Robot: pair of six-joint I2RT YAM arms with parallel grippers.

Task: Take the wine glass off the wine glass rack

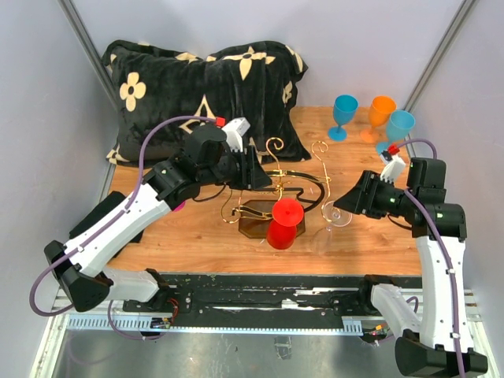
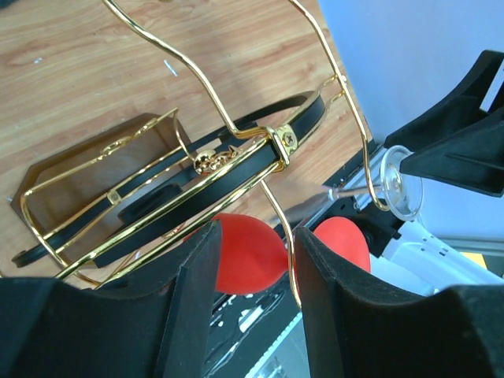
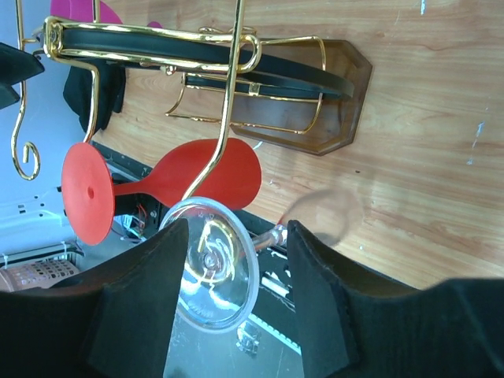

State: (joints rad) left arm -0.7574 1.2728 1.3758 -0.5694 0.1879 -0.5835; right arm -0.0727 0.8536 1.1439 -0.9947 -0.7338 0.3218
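Right wrist view: a clear glass wine glass (image 3: 209, 272) hangs by its round foot from a thin arm of the gold wire wine glass rack (image 3: 342, 87), which has a black band and a dark brown hexagonal base. The foot faces the camera at lower left, and the stem runs away rightward toward the wooden table (image 3: 425, 157). The right gripper (image 3: 236, 234) has its fingers spread wide on either side of that foot; contact cannot be told. A glossy red wine glass (image 3: 201, 179) hangs beside it. In the left wrist view, the left gripper (image 2: 253, 232) gapes open astride a gold wire.
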